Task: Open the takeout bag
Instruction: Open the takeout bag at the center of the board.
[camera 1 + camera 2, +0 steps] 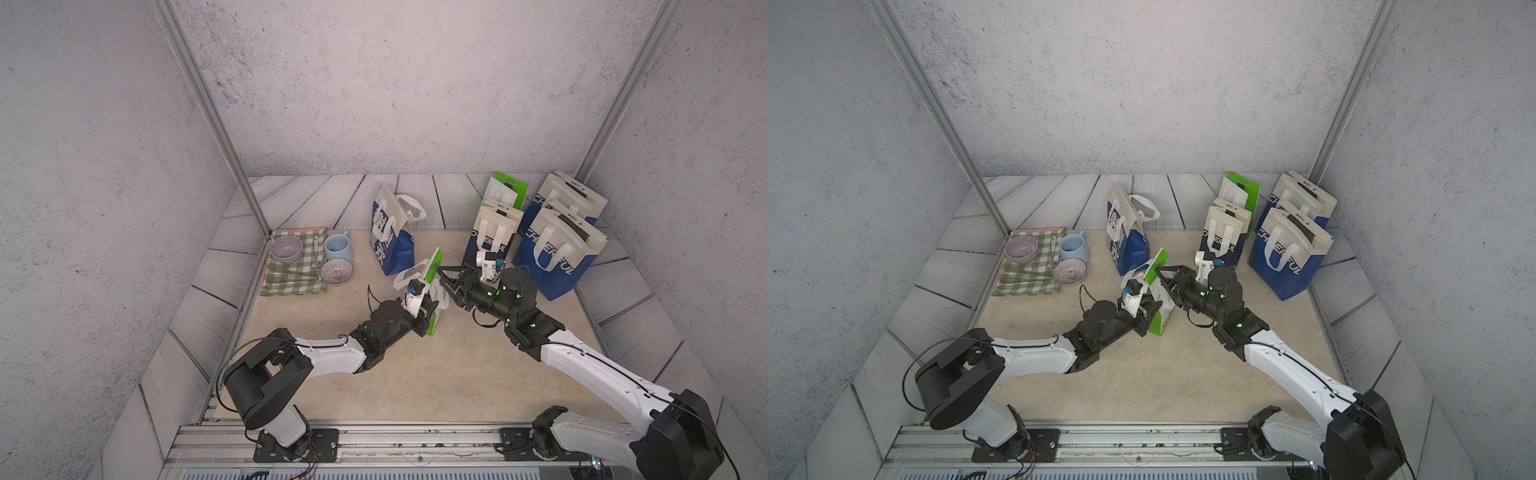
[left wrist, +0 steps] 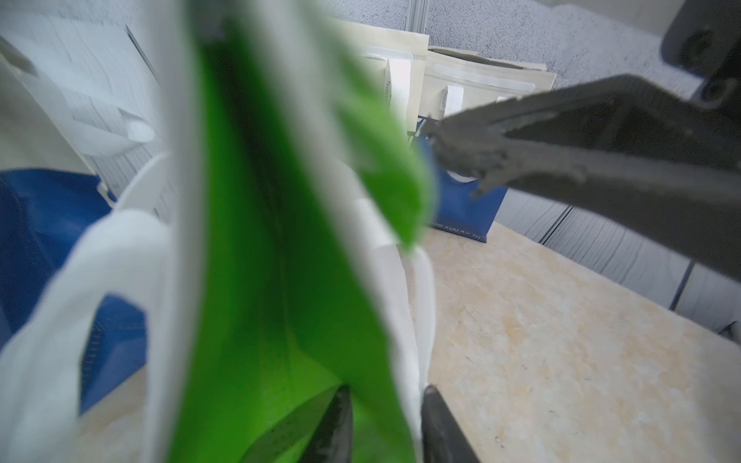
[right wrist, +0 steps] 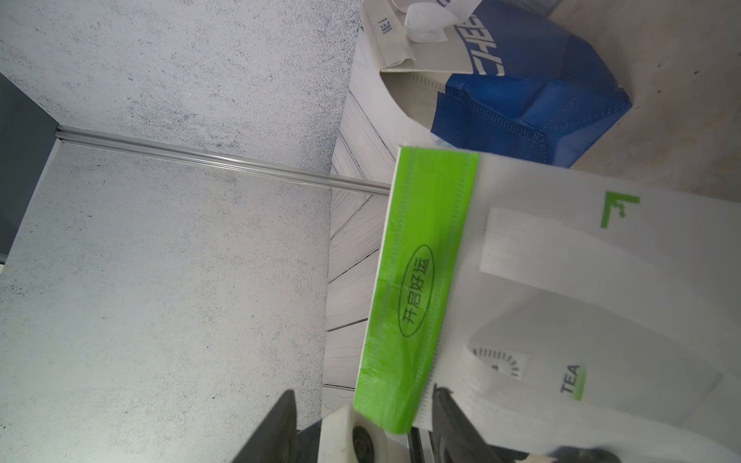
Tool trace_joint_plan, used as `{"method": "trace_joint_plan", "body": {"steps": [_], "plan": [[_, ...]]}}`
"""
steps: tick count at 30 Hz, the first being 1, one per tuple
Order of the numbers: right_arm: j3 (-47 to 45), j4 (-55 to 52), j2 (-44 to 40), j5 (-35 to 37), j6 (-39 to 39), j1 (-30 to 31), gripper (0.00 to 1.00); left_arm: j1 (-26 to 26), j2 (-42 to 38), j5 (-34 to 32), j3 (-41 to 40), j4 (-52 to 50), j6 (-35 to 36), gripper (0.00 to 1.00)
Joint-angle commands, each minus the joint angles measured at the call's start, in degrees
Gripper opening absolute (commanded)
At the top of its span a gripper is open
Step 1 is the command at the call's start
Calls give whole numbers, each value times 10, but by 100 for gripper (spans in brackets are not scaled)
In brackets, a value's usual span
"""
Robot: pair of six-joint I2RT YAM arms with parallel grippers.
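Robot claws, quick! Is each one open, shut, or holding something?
Left gripper: astride one wall of the green bag; pinching or not, cannot tell.
Right gripper: open, the bag's green top edge between its jaws.

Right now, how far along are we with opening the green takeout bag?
Done: both arms are at the green-and-white bag, which stands between them. In hand: the left gripper straddles its white wall, grip unclear; the right gripper is open around a corner of the green top strip. Left: close on that strip and pull the sides apart; the mouth looks shut.
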Motion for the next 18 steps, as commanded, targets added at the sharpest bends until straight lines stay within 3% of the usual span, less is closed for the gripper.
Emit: {"method": "trace_joint_plan", "body": {"steps": [1,5,12,18], "plan": [[-1,-5,-12,6,1,2,54,-2,-1,-23,10,-10,3,16],[-4,-5,-19,7,1,2,54,-4,-13,-28,3,-13,15,0],[-4,12,-14,1,15,2,54,-2,-29,-17,-8,-21,38,0],[-4,43,11,-7,36,3,55,5,-35,32,-9,-24,45,0]]}}
